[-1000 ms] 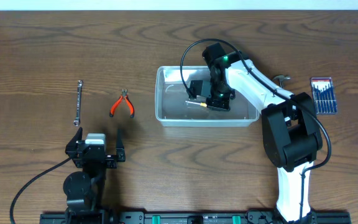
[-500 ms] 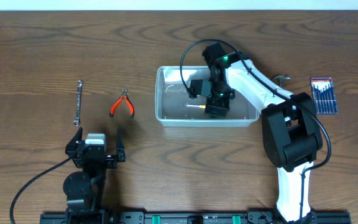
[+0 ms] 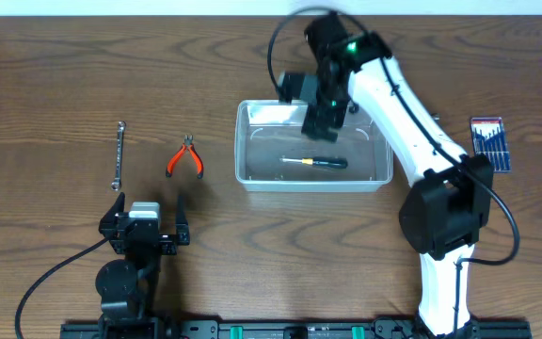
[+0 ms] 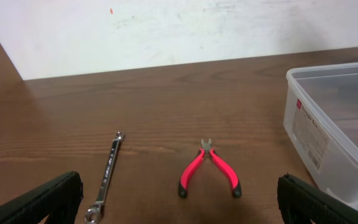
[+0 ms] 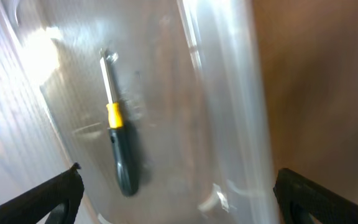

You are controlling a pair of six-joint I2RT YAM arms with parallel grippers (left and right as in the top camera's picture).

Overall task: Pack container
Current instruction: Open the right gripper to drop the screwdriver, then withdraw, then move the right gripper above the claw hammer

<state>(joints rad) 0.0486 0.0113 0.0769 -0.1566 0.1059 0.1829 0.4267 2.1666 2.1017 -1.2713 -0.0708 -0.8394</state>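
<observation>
the right claw [image 3: 320,121] hangs over the far side of the container [image 3: 245,151], jaws spread wide with nothing between them; in the right wrist view its fingers [image 5: 48,200] show at the two bottom corners, far apart. the container, a clear tub with rounded corners, stands on the desk [image 3: 64,75] a little right of the middle, its long sides running left to right. a screwdriver [image 3: 318,162] lies flat on the tub's floor, apart from the claw above it, with a black handle, a yellow collar and a metal shaft pointing toward the robot's left. the left claw [image 3: 149,209] is at the near left of the desk, also spread wide and empty, well apart from the tub. ahead of it lie red-handled pliers [image 3: 185,157] and, further left, a slim metal wrench [image 3: 118,155], both flat on the wood and not touching each other. a blue pack of small screwdrivers [image 3: 489,144] lies at the far right, beyond the right arm.
</observation>
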